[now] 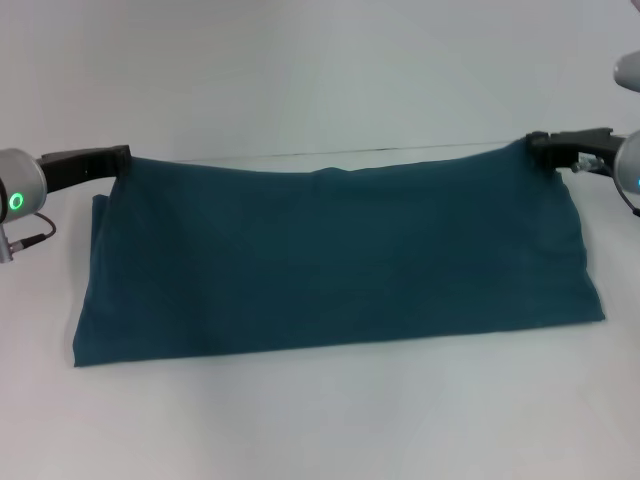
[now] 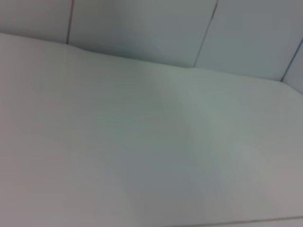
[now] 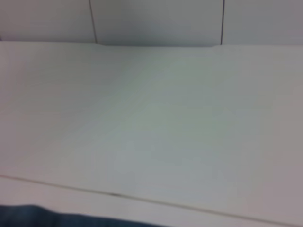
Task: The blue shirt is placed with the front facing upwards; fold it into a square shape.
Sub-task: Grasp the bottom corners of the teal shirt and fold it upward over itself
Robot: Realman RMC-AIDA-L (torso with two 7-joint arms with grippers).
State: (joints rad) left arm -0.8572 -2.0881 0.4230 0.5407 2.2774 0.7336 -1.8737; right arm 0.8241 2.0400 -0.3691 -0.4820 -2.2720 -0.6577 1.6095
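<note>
The blue shirt point(image 1: 330, 260) shows only its plain teal side in the head view, as a wide band across the white table point(image 1: 320, 80). Its far edge is stretched between my two grippers and its near edge lies on the table. My left gripper point(image 1: 122, 156) is shut on the far left corner. At the far right corner, my right gripper point(image 1: 536, 146) is shut on the cloth. A strip of the blue shirt point(image 3: 42, 216) shows at the edge of the right wrist view. The left wrist view holds only bare table and the wall behind it.
The white table point(image 2: 142, 142) reaches back to a pale panelled wall point(image 2: 142, 28). A thin seam line point(image 1: 400, 150) runs across the table just behind the shirt's far edge.
</note>
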